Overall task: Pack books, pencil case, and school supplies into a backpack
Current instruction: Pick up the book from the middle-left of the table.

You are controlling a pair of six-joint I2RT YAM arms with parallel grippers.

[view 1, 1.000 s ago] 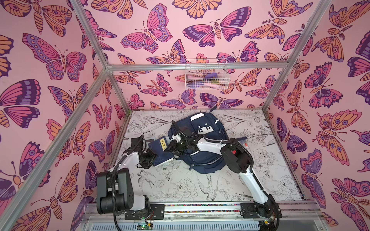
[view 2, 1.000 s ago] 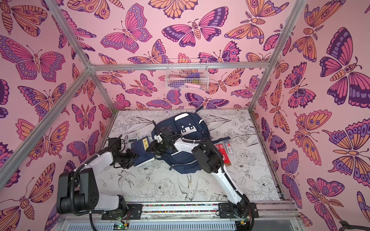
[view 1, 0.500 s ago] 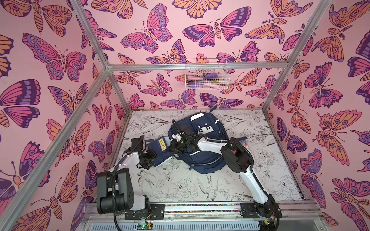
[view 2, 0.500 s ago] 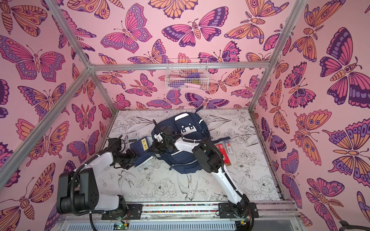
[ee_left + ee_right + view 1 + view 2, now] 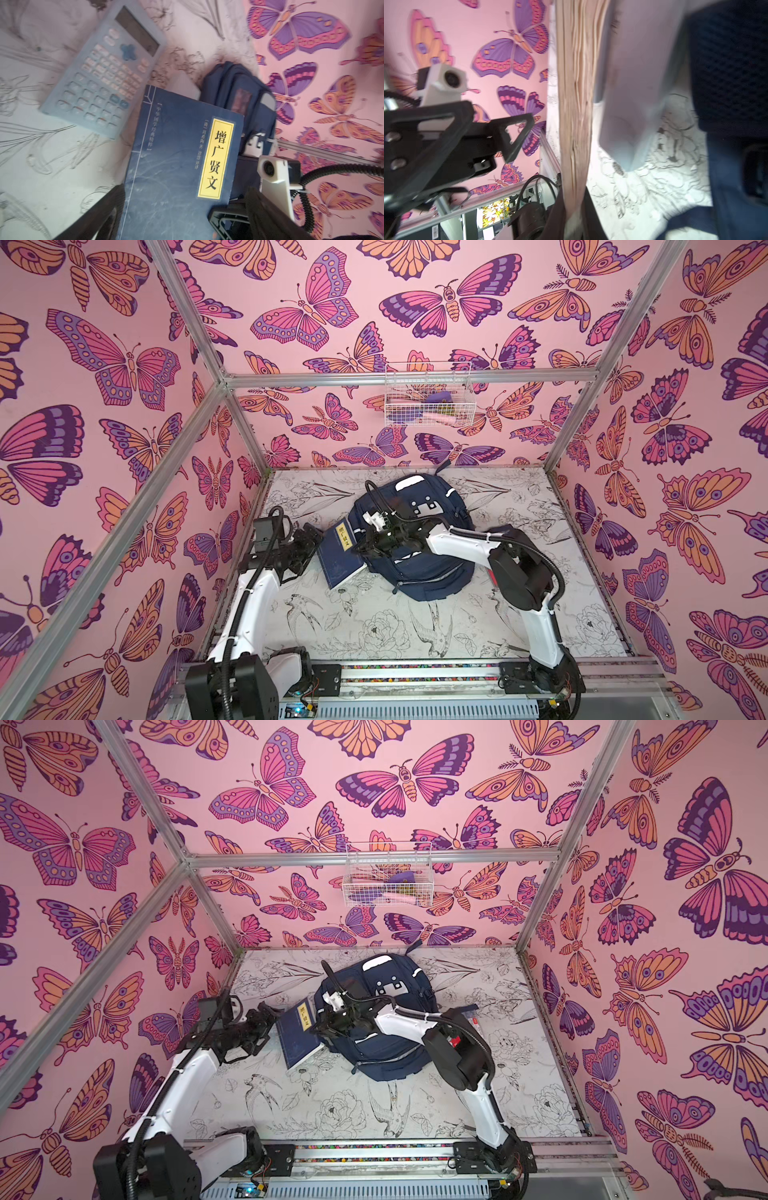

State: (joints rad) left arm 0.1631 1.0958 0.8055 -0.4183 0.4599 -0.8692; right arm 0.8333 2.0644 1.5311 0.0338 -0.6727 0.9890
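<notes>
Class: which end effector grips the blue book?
The right end effector, shut on the book at its page edge; the left end effector stands open.

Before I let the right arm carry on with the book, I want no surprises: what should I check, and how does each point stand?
1. Right jaws shut on the book's page edge: ok.
2. Left jaws open: ok.
3. Calculator out from under the book: ok, it lies beside it.
4. Backpack opening ready to take the book: cannot tell.
5. Book inside backpack: not ok, it is outside, at the backpack's side.
</notes>
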